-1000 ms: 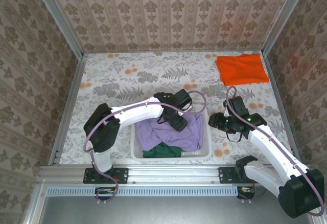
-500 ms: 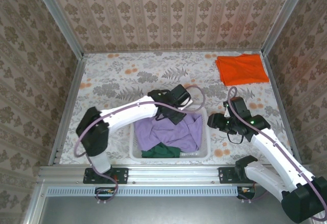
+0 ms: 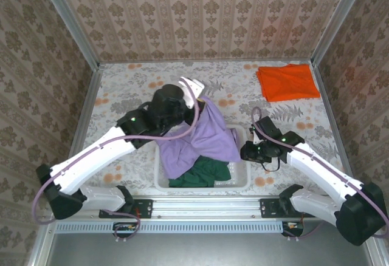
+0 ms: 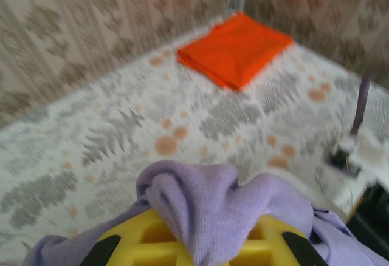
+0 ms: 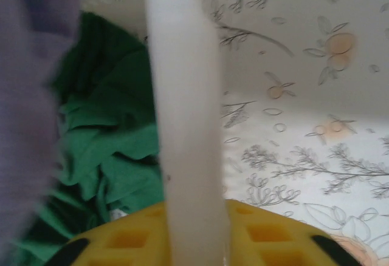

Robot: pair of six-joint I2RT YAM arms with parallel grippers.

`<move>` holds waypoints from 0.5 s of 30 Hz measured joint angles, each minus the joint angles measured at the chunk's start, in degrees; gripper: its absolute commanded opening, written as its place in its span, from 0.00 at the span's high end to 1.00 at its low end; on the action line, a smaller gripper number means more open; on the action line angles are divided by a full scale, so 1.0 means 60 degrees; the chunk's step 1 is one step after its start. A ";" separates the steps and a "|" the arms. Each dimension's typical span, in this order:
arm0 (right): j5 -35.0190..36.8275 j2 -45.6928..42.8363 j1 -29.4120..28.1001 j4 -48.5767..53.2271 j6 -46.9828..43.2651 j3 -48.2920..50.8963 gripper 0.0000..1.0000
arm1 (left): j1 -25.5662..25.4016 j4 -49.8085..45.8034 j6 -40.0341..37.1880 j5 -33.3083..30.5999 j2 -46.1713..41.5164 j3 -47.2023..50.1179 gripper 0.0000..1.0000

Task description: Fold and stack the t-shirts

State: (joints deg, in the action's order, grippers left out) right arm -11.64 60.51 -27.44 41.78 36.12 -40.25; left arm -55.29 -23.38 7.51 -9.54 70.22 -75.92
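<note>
The left jaws are pinching shut on a fold of the lilac t-shirt (image 3: 209,135), which is hanging from them down into the white basket (image 3: 248,178). The right jaws are straddling its right wall; whether they are clamping it cannot be told.

A white basket wall (image 5: 182,96) runs upright through the middle of the frame, blurred and close. At the bottom, the tool (image 5: 194,242) has its yellow jaws closing from both sides of that wall. Left of the wall, inside the basket, lies a crumpled green tee (image 5: 103,150), with a blurred purple tee (image 5: 30,96) at the far left edge. Right of the wall is the flower-patterned desk (image 5: 304,126).
</note>
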 measured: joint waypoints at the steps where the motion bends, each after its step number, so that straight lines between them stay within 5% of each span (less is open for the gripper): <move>1: 0.0066 0.0055 -0.0033 0.0000 0.0011 -0.0055 0.86 | 0.0120 0.0138 0.0044 -0.0102 -0.0189 -0.0011 1.00; 7: 0.0736 0.0758 -0.0062 -0.0102 0.0095 -0.0907 0.97 | 0.0823 0.1005 0.0251 -0.0656 -0.1297 -0.0605 1.00; 15: 0.1949 0.3512 -0.0095 -0.0943 0.0193 -0.3646 1.00 | 0.0940 0.2379 0.0160 -0.1060 -0.2696 -0.1723 1.00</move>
State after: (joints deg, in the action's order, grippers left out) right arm 0.05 81.58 -28.01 36.12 37.28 -62.13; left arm -49.65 -9.10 8.47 -15.90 54.04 -86.26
